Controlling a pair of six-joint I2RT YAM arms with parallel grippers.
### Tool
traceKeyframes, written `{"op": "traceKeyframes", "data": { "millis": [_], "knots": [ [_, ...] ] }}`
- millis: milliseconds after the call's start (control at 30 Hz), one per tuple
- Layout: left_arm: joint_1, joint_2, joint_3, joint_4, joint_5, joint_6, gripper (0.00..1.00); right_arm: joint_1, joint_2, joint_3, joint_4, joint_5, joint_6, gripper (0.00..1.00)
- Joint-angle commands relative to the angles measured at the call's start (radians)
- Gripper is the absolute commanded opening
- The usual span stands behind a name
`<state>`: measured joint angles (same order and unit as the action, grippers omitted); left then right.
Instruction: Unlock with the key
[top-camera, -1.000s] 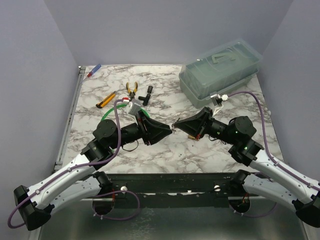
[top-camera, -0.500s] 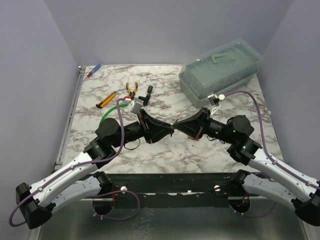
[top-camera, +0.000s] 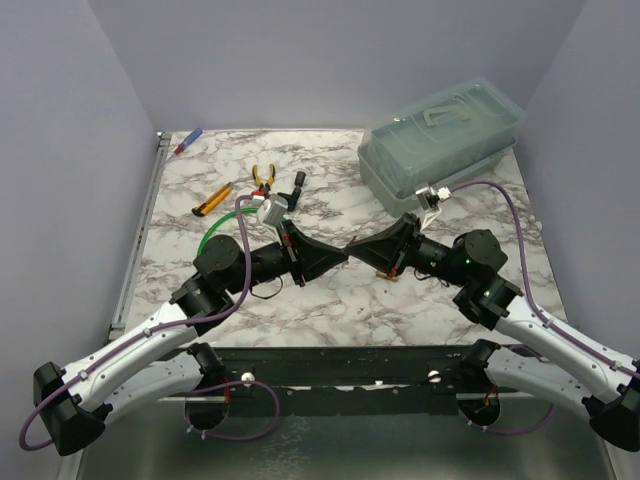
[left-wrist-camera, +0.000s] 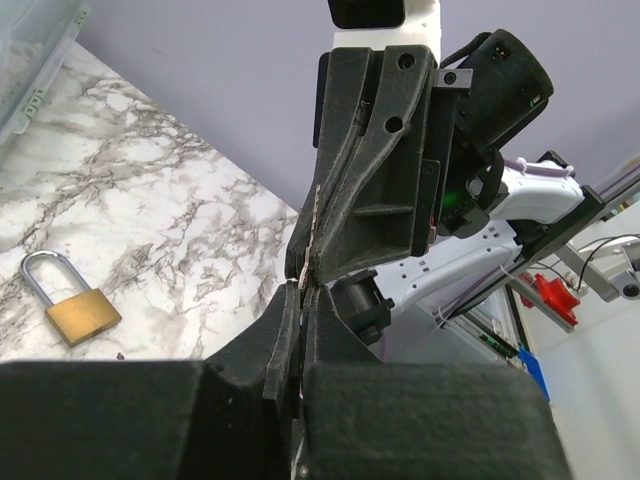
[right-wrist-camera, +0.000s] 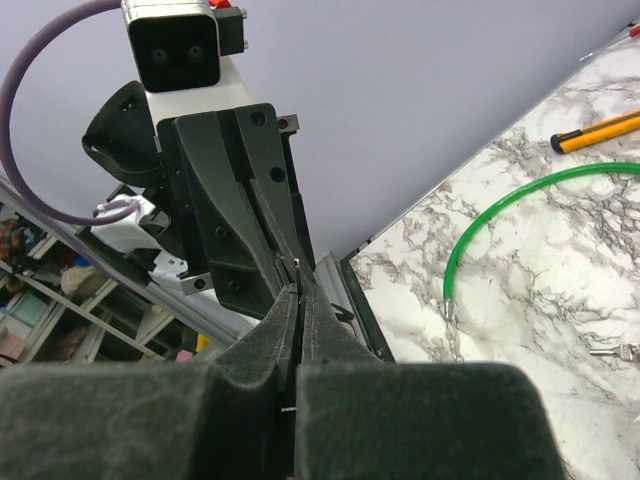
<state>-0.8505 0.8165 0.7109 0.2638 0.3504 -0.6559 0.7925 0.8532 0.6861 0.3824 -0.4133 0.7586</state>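
Above the middle of the marble table, my left gripper (top-camera: 341, 258) and right gripper (top-camera: 353, 253) meet tip to tip. The key (left-wrist-camera: 313, 225) is a thin silver strip seen edge on, lying in the seam of the right gripper's shut fingers. Its end reaches into my left gripper (left-wrist-camera: 303, 290), which is shut on it. From the right wrist, the key (right-wrist-camera: 297, 264) shows as a silver speck just past my right gripper (right-wrist-camera: 299, 290). The brass padlock (left-wrist-camera: 72, 308) lies flat on the table, apart from both grippers. The green cord (top-camera: 213, 232) curls on the table behind the left arm.
Orange-handled pliers (top-camera: 264, 176), a yellow knife (top-camera: 211, 201) and a black L-shaped tool (top-camera: 293, 190) lie at the back left. A clear lidded box (top-camera: 440, 140) fills the back right corner. A red-and-blue pen (top-camera: 187, 141) rests by the far left edge.
My left gripper has barely moved at the right gripper's tips, and its jaws have gone from open to shut. The right gripper stayed shut and shifted slightly towards it.
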Motion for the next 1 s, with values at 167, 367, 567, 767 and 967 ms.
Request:
{"op": "traceKeyframes", "data": {
  "millis": [167, 367, 567, 767, 967],
  "knots": [
    [0.021, 0.002, 0.000, 0.029, 0.006, -0.012, 0.00, 0.007, -0.007, 0.015, 0.005, -0.032, 0.000, 0.05],
    [0.034, -0.008, -0.019, 0.021, 0.022, -0.027, 0.00, 0.007, -0.024, 0.022, -0.032, -0.006, -0.010, 0.31],
    [0.040, -0.024, -0.031, -0.016, 0.004, -0.021, 0.00, 0.007, -0.052, 0.044, -0.109, 0.074, -0.029, 0.53],
    [0.045, -0.031, -0.034, -0.061, -0.007, -0.010, 0.00, 0.007, -0.077, 0.091, -0.280, 0.313, -0.031, 0.60],
    [0.047, -0.044, -0.008, -0.211, -0.061, 0.044, 0.00, 0.007, -0.019, 0.214, -0.666, 0.659, 0.048, 0.60]
  ]
}}
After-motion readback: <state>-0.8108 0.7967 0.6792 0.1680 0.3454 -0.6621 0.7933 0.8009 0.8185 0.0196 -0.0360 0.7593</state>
